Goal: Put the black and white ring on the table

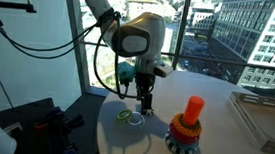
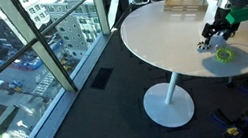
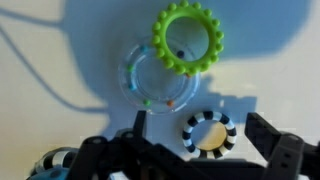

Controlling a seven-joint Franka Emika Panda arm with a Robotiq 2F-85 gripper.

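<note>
The black and white ring (image 3: 208, 132) lies flat on the white table (image 3: 60, 60) in the wrist view. My gripper (image 3: 202, 131) is open, with one finger on each side of the ring and a gap to both. A yellow-green toothed ring (image 3: 187, 38) and a clear ring with coloured beads (image 3: 155, 82) lie just beyond it, overlapping. In the exterior views my gripper (image 1: 145, 106) (image 2: 208, 40) is low over the table (image 1: 232, 146) (image 2: 159, 33), next to the green ring (image 1: 124, 114) (image 2: 224, 55). The black and white ring shows just under my fingers there.
A stacking toy (image 1: 185, 126) with an orange top and a black and white striped base stands on the table beside my gripper. A flat box (image 1: 265, 113) (image 2: 182, 3) lies further along the table. Tall windows stand behind, and the table edge is close to the rings.
</note>
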